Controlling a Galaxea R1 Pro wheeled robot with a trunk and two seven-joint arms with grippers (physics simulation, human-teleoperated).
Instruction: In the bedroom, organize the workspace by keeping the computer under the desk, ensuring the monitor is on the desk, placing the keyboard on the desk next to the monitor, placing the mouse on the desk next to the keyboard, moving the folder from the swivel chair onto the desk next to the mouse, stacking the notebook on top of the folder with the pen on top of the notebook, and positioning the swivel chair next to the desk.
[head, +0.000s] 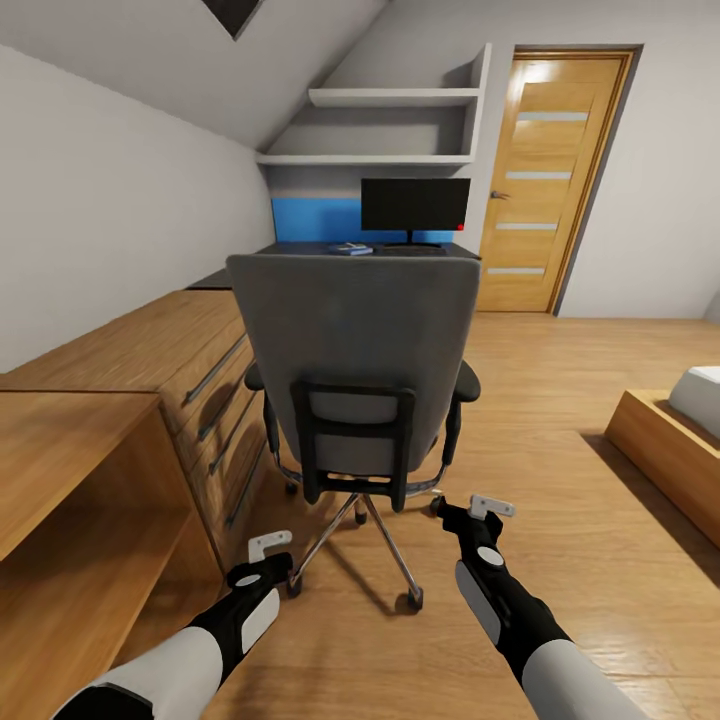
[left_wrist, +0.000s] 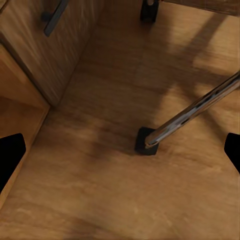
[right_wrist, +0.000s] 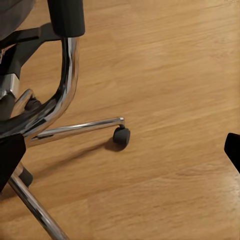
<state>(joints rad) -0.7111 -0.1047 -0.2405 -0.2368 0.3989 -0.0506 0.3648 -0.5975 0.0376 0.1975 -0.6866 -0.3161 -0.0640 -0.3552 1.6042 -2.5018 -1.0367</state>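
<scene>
The grey swivel chair (head: 360, 350) stands directly ahead with its back to me, hiding its own seat. Beyond it is the black desk (head: 300, 246) with a blue back panel. The monitor (head: 415, 205) stands upright on the desk. In front of it lies a dark strip that looks like the keyboard (head: 412, 251). A flat blue item (head: 350, 248) lies to its left, too far off to identify. My left gripper (head: 270, 546) (left_wrist: 120, 150) is open low over the floor by a chair caster (left_wrist: 146, 141). My right gripper (head: 491, 507) (right_wrist: 120, 155) is open beside the chrome base (right_wrist: 75, 129). The computer is hidden.
A low light-wood cabinet (head: 150, 350) with drawer handles runs along the left wall, close to the left arm. White shelves (head: 390, 98) hang above the desk. A wooden door (head: 545, 180) is at the back right. A bed platform (head: 665, 445) sits at the right edge, with open floor (head: 540, 400) between.
</scene>
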